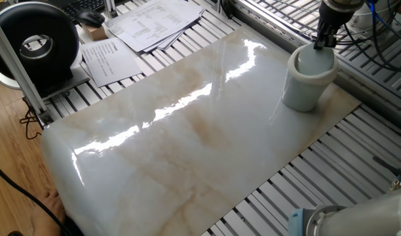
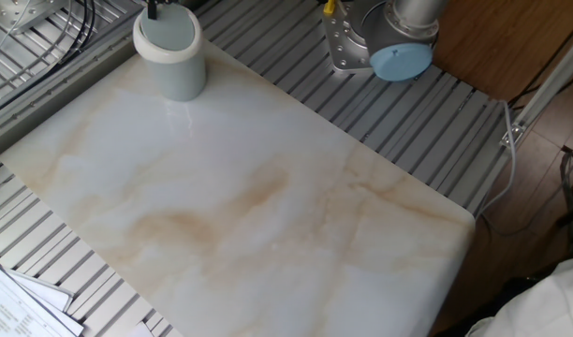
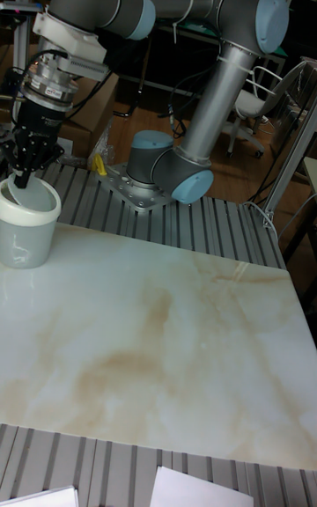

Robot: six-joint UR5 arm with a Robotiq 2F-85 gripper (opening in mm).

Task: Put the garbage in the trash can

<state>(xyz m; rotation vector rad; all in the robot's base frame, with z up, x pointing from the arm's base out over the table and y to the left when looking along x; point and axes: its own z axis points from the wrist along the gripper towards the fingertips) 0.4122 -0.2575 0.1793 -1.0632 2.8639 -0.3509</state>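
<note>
The white trash can (image 1: 308, 78) stands at the far right corner of the marble slab (image 1: 187, 137); it also shows as the trash can (image 2: 170, 51) and the trash can (image 3: 26, 221) in the other views. My gripper (image 1: 322, 43) hangs at the can's far rim, its dark fingers drawn together to a point, tips just inside the opening. The tips show as gripper (image 3: 21, 178) and gripper (image 2: 152, 12). I see nothing between the fingers. No garbage shows on the slab; the can's inside looks pale and plain from here.
A round black device (image 1: 37, 42) with a white centre sits at the far left, printed paper sheets (image 1: 154, 23) beside it. The arm's base (image 2: 380, 37) is bolted to the slotted aluminium table (image 2: 427, 140) by the slab. Cables (image 1: 384, 46) run behind the can.
</note>
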